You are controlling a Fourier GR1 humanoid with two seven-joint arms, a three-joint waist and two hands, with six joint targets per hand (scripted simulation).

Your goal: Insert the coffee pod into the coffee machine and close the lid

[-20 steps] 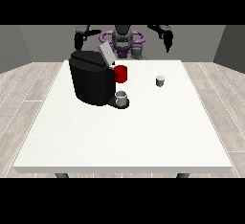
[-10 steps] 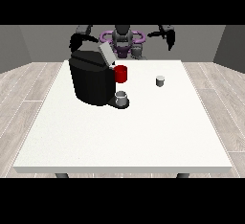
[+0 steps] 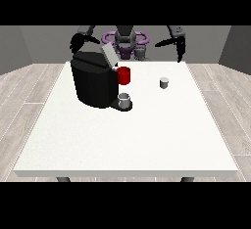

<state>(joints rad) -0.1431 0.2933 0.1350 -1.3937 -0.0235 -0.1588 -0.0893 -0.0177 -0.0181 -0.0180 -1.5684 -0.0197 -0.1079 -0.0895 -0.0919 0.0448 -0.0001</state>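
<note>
The black coffee machine [image 3: 93,82] stands at the table's back left, with its grey lid [image 3: 109,56] tilted up and open. A red part [image 3: 124,75] sticks out at its front, and a grey cup [image 3: 125,101] sits on its base. The small grey coffee pod [image 3: 164,82] stands upright on the table to the right of the machine. The hand at the view's right [image 3: 180,47] hangs above the table's far edge, behind and right of the pod, fingers relaxed and holding nothing. The hand at the view's left [image 3: 76,42] is raised behind the machine, partly hidden by it.
The white table [image 3: 122,140] stretches wide towards the camera in front of the machine and pod. The robot's torso [image 3: 125,42] stands behind the far edge, with a wood floor all round.
The hand at the view's right has swung outward to the right and a little lower. The hand at the view's left has sunk slightly behind the machine. The pod and the lid have not moved.
</note>
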